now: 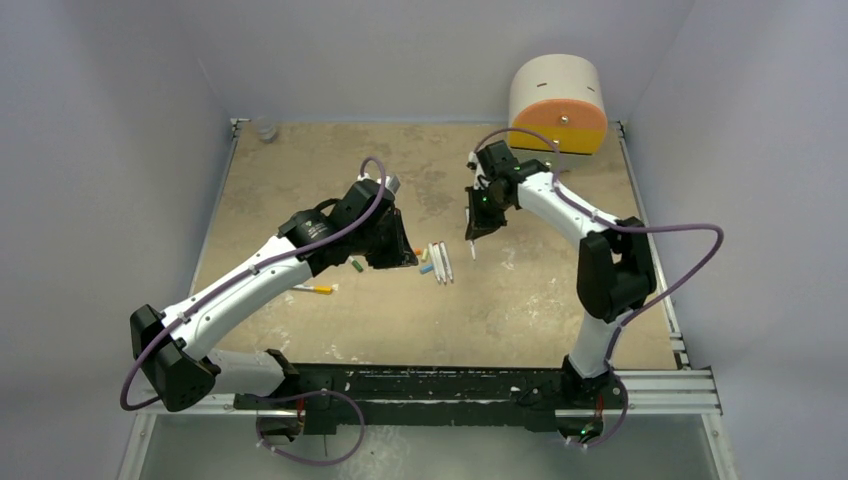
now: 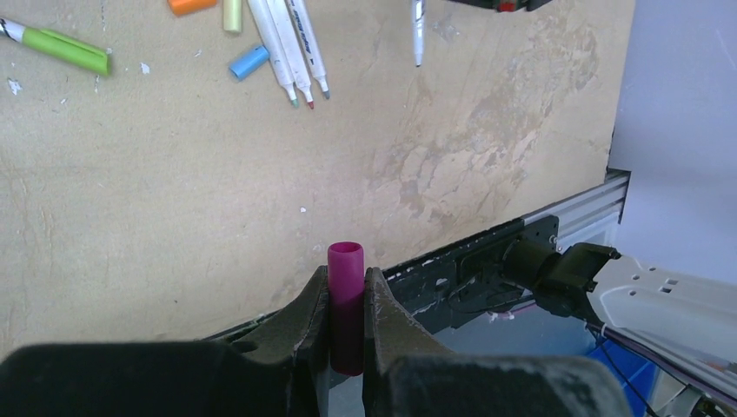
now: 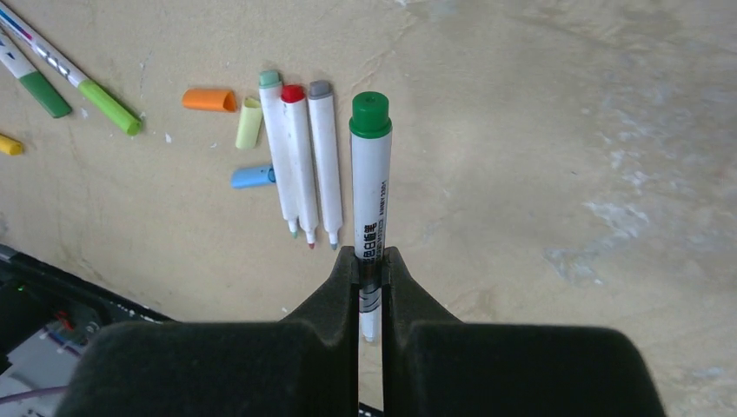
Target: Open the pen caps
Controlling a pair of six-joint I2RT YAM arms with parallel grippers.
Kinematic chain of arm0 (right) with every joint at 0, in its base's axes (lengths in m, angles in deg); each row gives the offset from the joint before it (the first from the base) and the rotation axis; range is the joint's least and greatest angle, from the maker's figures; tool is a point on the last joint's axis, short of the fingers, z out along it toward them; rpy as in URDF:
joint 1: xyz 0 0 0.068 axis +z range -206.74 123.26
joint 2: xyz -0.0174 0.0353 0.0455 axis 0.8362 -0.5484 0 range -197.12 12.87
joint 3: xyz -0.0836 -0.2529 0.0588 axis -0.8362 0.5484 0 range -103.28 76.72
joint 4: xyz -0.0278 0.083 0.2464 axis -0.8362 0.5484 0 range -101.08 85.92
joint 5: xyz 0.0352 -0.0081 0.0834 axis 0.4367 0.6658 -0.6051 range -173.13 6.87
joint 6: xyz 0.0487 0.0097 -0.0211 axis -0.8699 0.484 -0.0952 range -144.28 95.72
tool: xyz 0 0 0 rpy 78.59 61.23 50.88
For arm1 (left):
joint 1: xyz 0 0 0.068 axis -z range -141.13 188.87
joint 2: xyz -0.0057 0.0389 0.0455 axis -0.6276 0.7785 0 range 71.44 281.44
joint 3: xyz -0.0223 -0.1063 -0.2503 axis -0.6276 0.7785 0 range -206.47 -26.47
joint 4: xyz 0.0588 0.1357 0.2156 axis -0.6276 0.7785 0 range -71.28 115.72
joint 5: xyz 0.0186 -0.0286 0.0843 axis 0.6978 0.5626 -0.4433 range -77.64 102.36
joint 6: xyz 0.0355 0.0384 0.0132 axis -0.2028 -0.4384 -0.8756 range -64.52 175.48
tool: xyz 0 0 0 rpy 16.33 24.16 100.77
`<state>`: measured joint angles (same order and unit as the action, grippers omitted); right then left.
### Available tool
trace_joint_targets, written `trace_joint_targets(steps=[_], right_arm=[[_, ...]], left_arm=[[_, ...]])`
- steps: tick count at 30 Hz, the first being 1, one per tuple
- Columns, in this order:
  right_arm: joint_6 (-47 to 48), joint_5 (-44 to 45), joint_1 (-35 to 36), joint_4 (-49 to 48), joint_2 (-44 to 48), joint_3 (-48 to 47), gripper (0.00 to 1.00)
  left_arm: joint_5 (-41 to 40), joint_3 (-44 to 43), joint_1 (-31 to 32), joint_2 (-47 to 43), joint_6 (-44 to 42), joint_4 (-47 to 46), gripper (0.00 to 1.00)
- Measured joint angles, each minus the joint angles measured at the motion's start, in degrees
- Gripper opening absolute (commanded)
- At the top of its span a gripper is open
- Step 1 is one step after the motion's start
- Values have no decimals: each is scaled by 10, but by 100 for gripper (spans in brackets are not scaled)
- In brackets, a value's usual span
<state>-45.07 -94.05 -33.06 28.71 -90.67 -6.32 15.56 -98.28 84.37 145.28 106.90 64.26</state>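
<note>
My left gripper is shut on a magenta pen cap, held upright with its open end up, above mid-table. It hangs left of the pens in the top view. My right gripper is shut on a white pen with a green far end; its near end between the jaws is bare white. That gripper is above mid-table. Three uncapped pens lie side by side. Loose orange, yellow and blue caps lie beside them.
Two green-capped pens and a yellow-capped pen lie left of the group. The round cream-and-orange drawer unit stands at the back right. A small clear object sits in the back left corner. The black rail runs along the near edge.
</note>
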Motion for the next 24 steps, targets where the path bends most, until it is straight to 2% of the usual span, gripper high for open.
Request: trace_joint_targets(steps=[6, 11, 19, 24], right_arm=[[-3, 9, 44, -34, -50, 8, 0], [-10, 11, 68, -44, -69, 12, 4], [-26, 11, 78, -59, -70, 38, 11], [-32, 9, 78, -61, -70, 41, 20]], left_arm=[[-8, 0, 0, 0, 0, 0, 0], [-11, 0, 0, 0, 0, 0, 0], [-11, -1, 0, 0, 0, 0, 0], [-11, -1, 0, 0, 0, -1, 0]])
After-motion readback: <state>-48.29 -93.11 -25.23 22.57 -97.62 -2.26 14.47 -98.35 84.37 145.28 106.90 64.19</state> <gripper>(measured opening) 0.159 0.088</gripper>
